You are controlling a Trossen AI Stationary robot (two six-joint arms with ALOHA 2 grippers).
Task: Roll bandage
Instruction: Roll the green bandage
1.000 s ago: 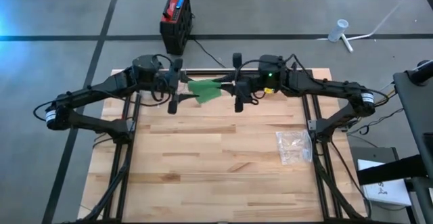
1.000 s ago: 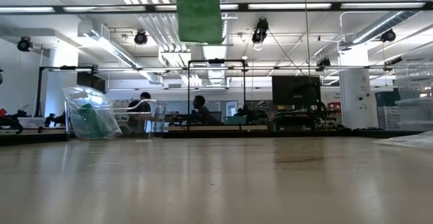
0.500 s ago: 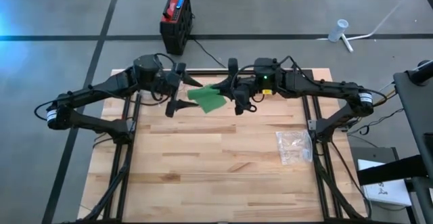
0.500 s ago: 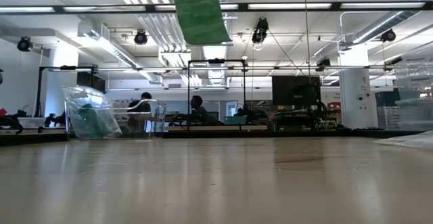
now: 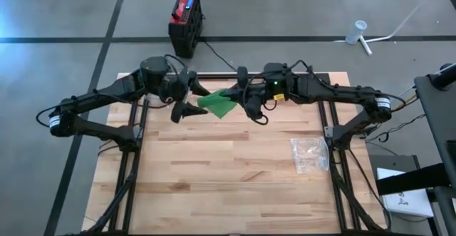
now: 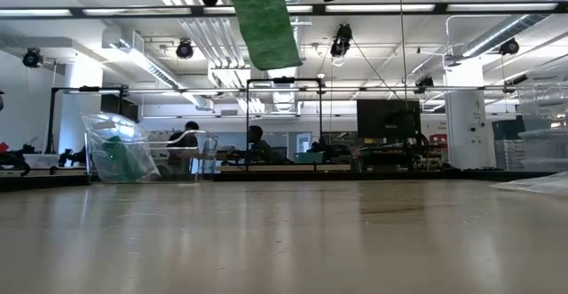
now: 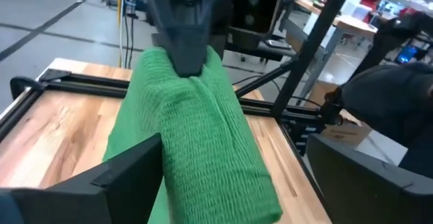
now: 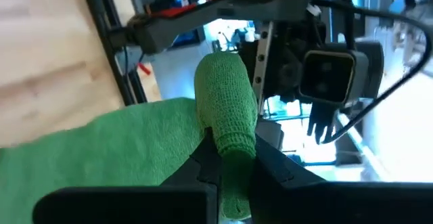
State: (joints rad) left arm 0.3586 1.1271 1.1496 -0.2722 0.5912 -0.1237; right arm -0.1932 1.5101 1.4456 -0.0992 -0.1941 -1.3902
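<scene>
A green bandage point(image 5: 217, 102) is held in the air over the far middle of the table, between my two grippers. My right gripper point(image 5: 246, 97) is shut on its rolled part point(image 8: 226, 109). The loose strip point(image 6: 262, 19) hangs below, slanted, well above the tabletop. My left gripper point(image 5: 189, 97) is open. Its fingers point(image 7: 128, 173) stand on either side of the bandage point(image 7: 203, 149), level with it, coming from the table's left. I cannot tell whether they touch it. My right gripper pinches the rolled end of the bandage point(image 8: 233, 139) between its two fingers point(image 8: 270, 163). It comes at the roll level from the table's right. The bandage is clear of the table, and its flat loose part point(image 8: 101, 143) spreads away from the roll and hangs below.
A clear plastic bag point(image 5: 310, 154) lies on the wooden table near its right edge. A red and black box point(image 5: 185, 18) stands on the floor beyond the far edge. The near half of the tabletop point(image 5: 214, 186) is bare wood.
My left gripper has opened, let go of the bandage and rolled about its own line. My right gripper has rolled too, turning the bandage with it. The hanging strip now slants where it hung straight before.
</scene>
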